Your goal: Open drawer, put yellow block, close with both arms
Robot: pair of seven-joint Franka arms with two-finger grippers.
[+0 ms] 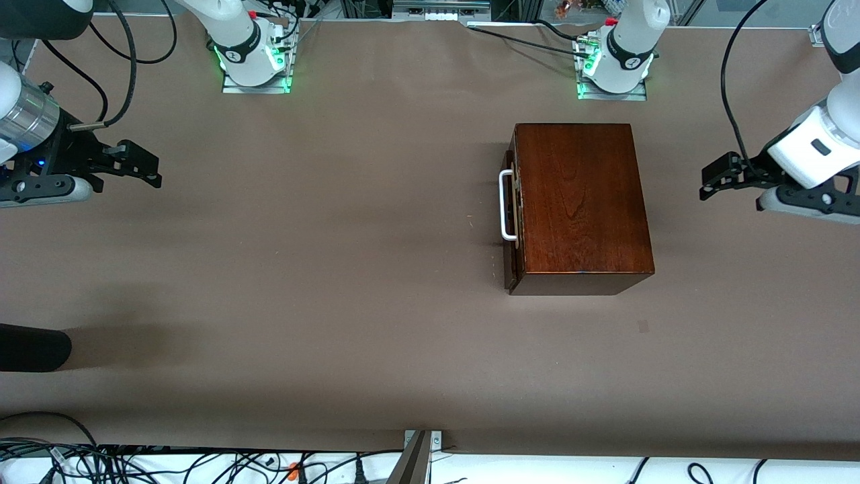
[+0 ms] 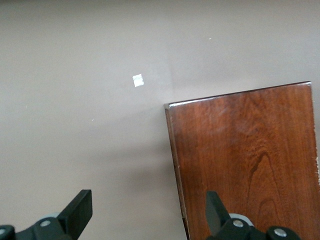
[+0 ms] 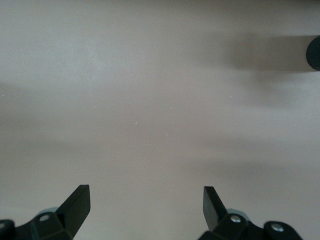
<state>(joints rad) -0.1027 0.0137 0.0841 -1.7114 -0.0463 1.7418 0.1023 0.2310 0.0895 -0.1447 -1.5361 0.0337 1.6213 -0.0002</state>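
The drawer point(image 1: 512, 208) is sitting shut in the wooden box point(image 1: 582, 202), its dark front and white U-shaped handle point(image 1: 506, 205) facing toward the right arm's end of the table. The box's long axis is running from the robots' bases toward the front camera, and the handle's bar is lying along that same line.

The left gripper point(image 1: 713, 180) is hanging in the air over bare table off the box's closed back side, its tips pointing down at the table, apart from the box. Its fingers point(image 2: 79, 210) are standing spread with nothing between them, and in the left wrist view one corner of the box point(image 2: 245, 160) is showing just ahead of them. A small pale mark point(image 2: 138, 80) is lying on the table point(image 1: 322, 269) close to that corner.

The right gripper point(image 1: 144, 169) is hovering over the table's other end, well apart from the handle it faces, jaws wide and empty point(image 3: 75, 205). Nothing is lying on the brown surface between it and the handle.

A dark rounded object point(image 1: 30, 348) is poking in at the table's edge, nearer the front camera than the right gripper.

The box is glossy reddish-brown with visible grain.
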